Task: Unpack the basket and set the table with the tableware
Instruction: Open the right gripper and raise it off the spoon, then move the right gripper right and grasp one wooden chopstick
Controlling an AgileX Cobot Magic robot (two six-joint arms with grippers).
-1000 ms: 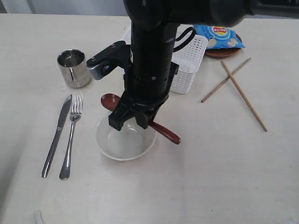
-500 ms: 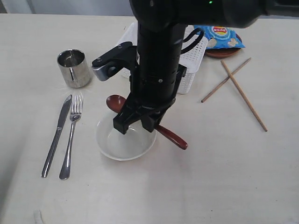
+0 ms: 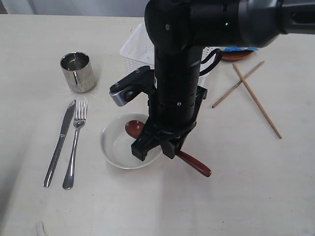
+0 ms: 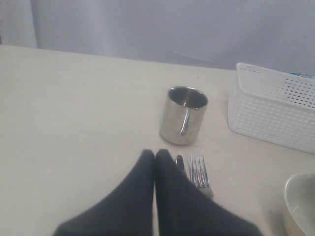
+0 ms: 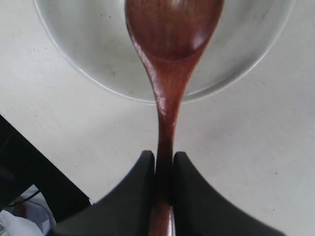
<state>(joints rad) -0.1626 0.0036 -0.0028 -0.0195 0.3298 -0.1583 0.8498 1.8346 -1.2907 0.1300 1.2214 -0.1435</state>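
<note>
The right hand (image 5: 163, 158) pinches the spoon (image 5: 170, 44) mid-handle; its long axis runs 10 to 4 o'clock in the exterior view, head over the bowl (image 3: 109, 142), tail out past the rim. The left hand (image 4: 154, 160), pressed together, sits out of that view, well short of the cup (image 4: 183, 115)

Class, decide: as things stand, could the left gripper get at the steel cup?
Probably yes: the cup stands ahead of the left gripper with the knife and fork between; the shut gripper would have to open first.

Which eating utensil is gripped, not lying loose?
The dark red spoon, handle clamped in the right gripper, head over the off-white bowl; steel knife, steel fork, wooden chopsticks lie free.
</note>
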